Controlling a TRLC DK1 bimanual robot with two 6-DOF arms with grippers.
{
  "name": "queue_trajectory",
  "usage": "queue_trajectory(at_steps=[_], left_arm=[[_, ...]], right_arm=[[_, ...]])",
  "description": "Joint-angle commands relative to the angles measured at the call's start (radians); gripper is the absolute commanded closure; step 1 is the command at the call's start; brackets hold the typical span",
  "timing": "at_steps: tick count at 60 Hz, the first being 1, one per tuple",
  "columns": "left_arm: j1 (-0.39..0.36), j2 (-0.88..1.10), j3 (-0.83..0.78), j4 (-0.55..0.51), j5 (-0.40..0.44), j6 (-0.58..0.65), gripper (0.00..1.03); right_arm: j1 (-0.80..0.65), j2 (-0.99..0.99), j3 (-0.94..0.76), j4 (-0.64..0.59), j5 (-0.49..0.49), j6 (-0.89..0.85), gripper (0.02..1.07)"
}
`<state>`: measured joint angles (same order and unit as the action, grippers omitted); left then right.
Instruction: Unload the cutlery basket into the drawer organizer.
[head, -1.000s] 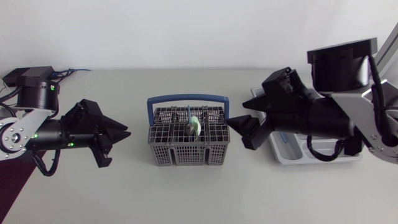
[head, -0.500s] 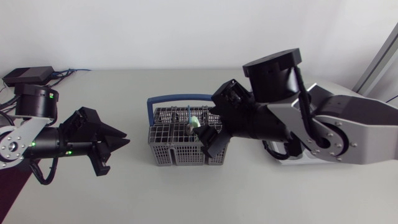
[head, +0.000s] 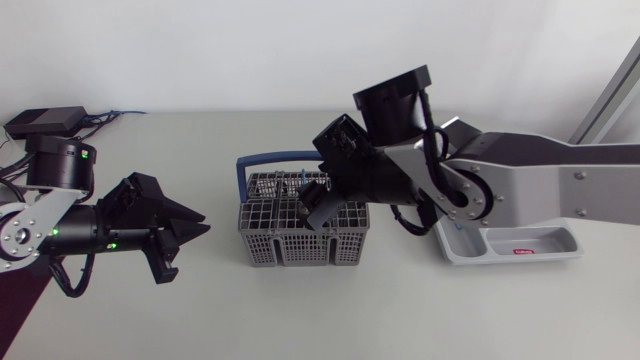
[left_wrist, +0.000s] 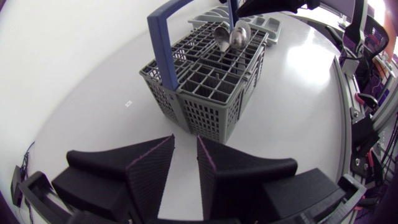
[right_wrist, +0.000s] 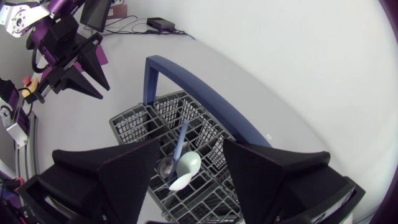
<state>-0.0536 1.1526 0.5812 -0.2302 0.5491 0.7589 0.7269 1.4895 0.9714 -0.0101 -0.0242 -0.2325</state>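
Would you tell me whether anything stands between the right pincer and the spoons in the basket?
Nothing visible does: the open right pincer hangs over the spoons, and the blue handle arches beside them, not across the gap.

The basket (head: 303, 240) stands in the middle of the frame. Its blue handle (head: 265, 157) goes over the top, so a way down has to go beside that bar. The right gripper (head: 318, 208) hangs over the basket with its fingers wide apart. The spoons (right_wrist: 180, 169) stand between the fingers, maybe not touching them. The right arm (head: 520, 180) blocks the way to the organizer (head: 560, 240) at the right. At the left, bare table (head: 300, 320) lies between the left gripper (head: 192, 224) and the basket.
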Motion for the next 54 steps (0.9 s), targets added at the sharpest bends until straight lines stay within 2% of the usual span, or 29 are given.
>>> queue_trajectory(at_steps=[1, 14, 22, 29, 54], left_arm=[[-0.005, 0.010, -0.006, -0.004, 0.012, -0.013, 0.59], [-0.006, 0.010, -0.006, -0.003, 0.012, -0.016, 0.59], [-0.006, 0.010, -0.006, -0.003, 0.012, -0.018, 0.59], [-0.009, 0.010, -0.007, -0.003, 0.012, -0.021, 0.59], [-0.029, 0.009, -0.014, 0.000, 0.012, -0.027, 0.59]], right_arm=[[0.011, 0.040, 0.032, 0.016, 0.015, -0.005, 0.40], [0.009, 0.081, 0.064, 0.016, 0.024, -0.016, 0.66], [0.008, 0.084, 0.070, 0.016, 0.024, -0.019, 0.98], [0.009, 0.084, 0.062, 0.016, 0.023, -0.021, 1.01], [0.035, -0.037, 0.018, 0.038, 0.024, -0.028, 1.01]])
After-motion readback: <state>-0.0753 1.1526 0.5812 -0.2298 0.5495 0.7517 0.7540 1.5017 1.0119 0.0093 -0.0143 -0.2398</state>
